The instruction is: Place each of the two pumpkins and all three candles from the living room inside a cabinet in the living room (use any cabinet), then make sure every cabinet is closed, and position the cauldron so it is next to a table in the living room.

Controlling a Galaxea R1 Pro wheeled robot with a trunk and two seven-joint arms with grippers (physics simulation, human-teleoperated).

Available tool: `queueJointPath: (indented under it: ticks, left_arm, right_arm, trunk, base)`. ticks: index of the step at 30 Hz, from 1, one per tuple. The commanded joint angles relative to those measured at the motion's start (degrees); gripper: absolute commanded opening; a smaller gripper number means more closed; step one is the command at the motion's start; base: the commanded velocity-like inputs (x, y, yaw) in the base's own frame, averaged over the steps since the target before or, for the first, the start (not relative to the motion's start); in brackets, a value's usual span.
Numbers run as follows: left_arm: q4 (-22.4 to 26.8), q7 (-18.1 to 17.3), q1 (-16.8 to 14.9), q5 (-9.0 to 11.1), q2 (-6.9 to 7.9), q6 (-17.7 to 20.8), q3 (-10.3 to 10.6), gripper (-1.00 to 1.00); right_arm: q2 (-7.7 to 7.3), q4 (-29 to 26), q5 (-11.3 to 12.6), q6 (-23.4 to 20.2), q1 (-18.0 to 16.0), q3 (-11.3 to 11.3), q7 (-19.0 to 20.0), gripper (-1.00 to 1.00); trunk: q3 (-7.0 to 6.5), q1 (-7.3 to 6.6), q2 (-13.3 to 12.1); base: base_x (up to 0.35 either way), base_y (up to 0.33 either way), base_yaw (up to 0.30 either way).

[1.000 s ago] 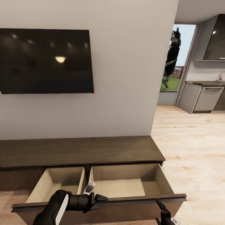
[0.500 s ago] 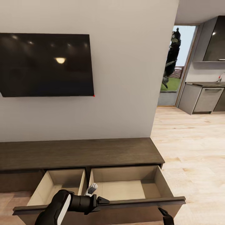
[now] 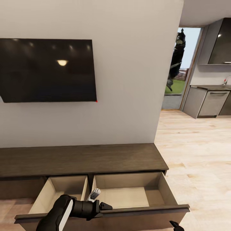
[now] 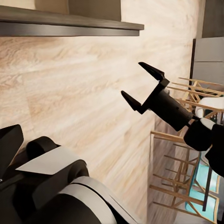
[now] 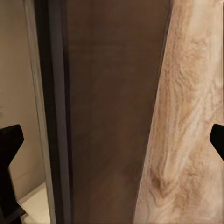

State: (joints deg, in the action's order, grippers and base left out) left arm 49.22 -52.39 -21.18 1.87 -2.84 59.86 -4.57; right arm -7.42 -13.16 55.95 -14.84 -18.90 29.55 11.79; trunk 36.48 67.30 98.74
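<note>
As we look from left to right, we first see the black television on the pale wall, glossy and flat. Under it stands the cabinet, long and low, of dark-brown wood with a matte flat top. Two of its drawers are pulled out: the left drawer and the right drawer, both with smooth beige walls inside, and we see nothing lying in them. Our left gripper rests close to the dark front edge of the drawers; we cannot tell if its fingers are apart or together. In the left wrist view our right gripper has its black pointed fingers spread wide and holds nothing. Farther right are the light plank floor and the grey kitchen units.

We judge the task is early: the cabinet is open, but the storing, closing and cauldron steps remain.
</note>
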Motion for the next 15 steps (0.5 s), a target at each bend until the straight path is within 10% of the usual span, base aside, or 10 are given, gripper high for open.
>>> queueJointPath:
  ticks: [1, 15]
  left_arm:
    - [0.0, 0.0, 0.0, 0.0, 0.01, 0.0, 0.0, 1.0]
    - [0.0, 1.0, 0.0, -0.2, -0.02, -0.2, 0.0, 1.0]
  right_arm:
    - [-0.01, 0.0, 0.0, 0.2, 0.0, 0.0, -0.1, 1.0]
    - [-0.61, -0.4, -4.1, 2.0, -0.1, -2.0, -22.0, 1.0]
  trunk:
    - [-0.18, -0.23, -0.4]
    - [-2.7, -3.3, -6.0]
  base:
    - [0.0, 0.0, 0.0]
    - [0.0, 0.0, 0.0]
